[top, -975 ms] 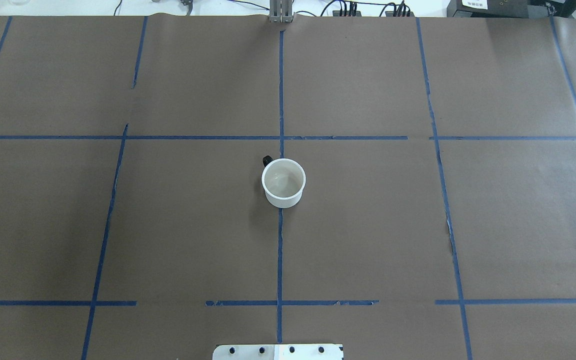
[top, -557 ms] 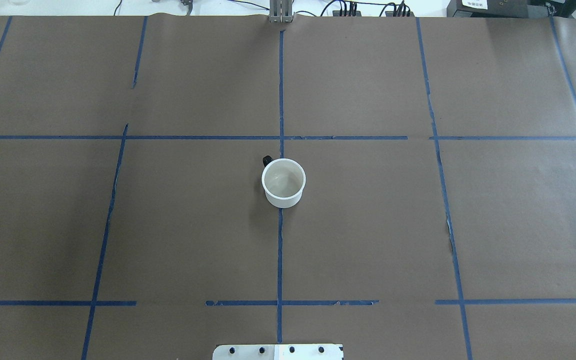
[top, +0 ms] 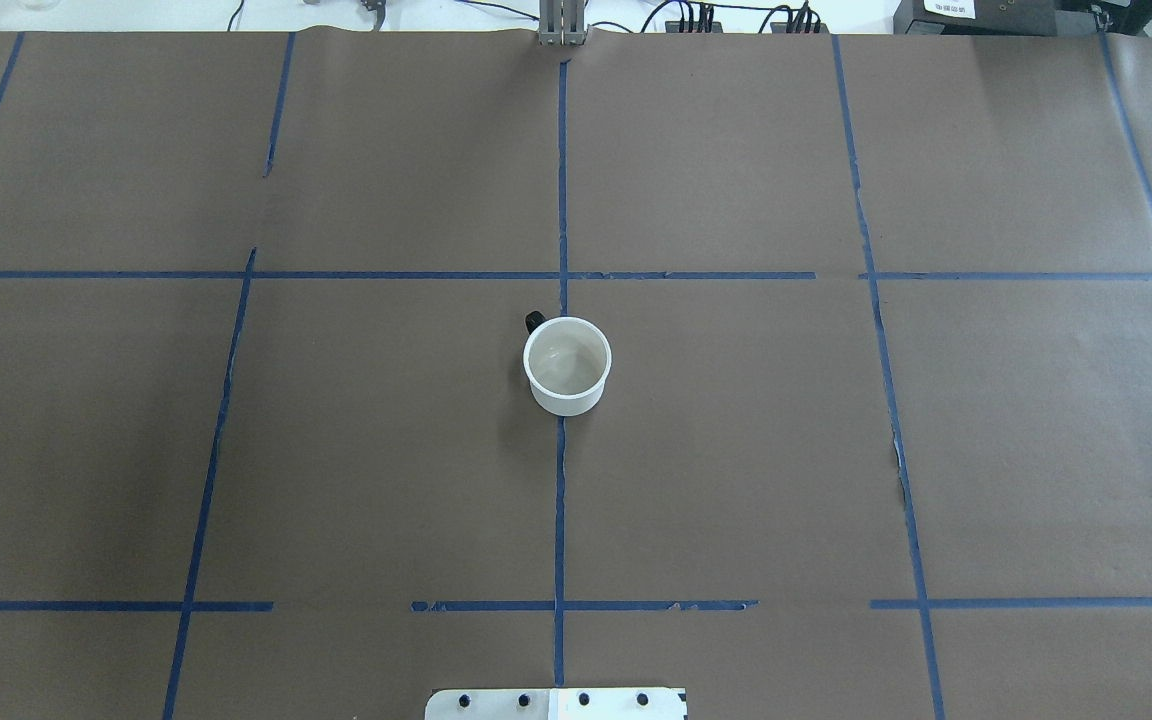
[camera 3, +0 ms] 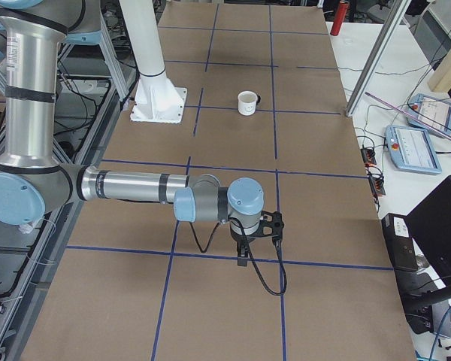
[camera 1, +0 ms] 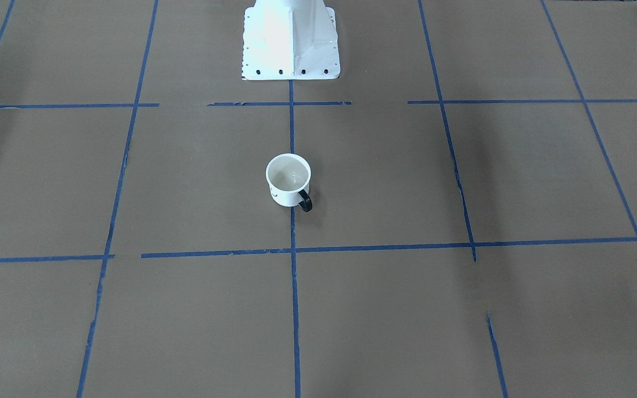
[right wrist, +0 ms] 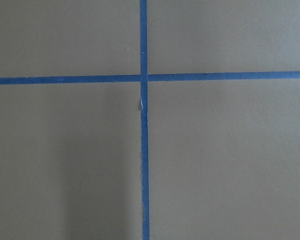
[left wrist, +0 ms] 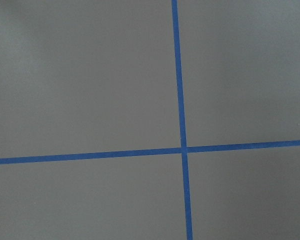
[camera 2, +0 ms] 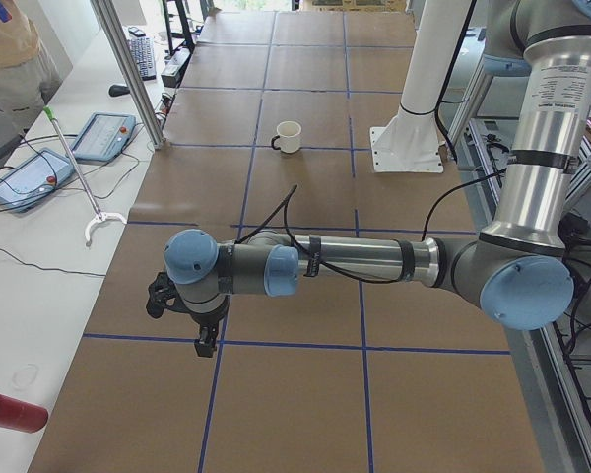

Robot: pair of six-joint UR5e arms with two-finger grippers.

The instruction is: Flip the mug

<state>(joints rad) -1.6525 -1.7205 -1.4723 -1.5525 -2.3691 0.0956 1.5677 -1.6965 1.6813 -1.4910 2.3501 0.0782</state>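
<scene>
The white mug stands upright, mouth up, on the brown paper at the table's middle. Its black handle points to the far left, away from the robot. It also shows in the front view, the left side view and the right side view. My left gripper hangs over the table's left end, far from the mug. My right gripper hangs over the right end, also far from the mug. Both show only in the side views, so I cannot tell whether they are open or shut. The wrist views show only paper and blue tape.
The robot's white base plate sits at the near edge. Beyond the table's far edge lie a teach pendant and a red can. Beyond the same edge are another pendant and an aluminium post.
</scene>
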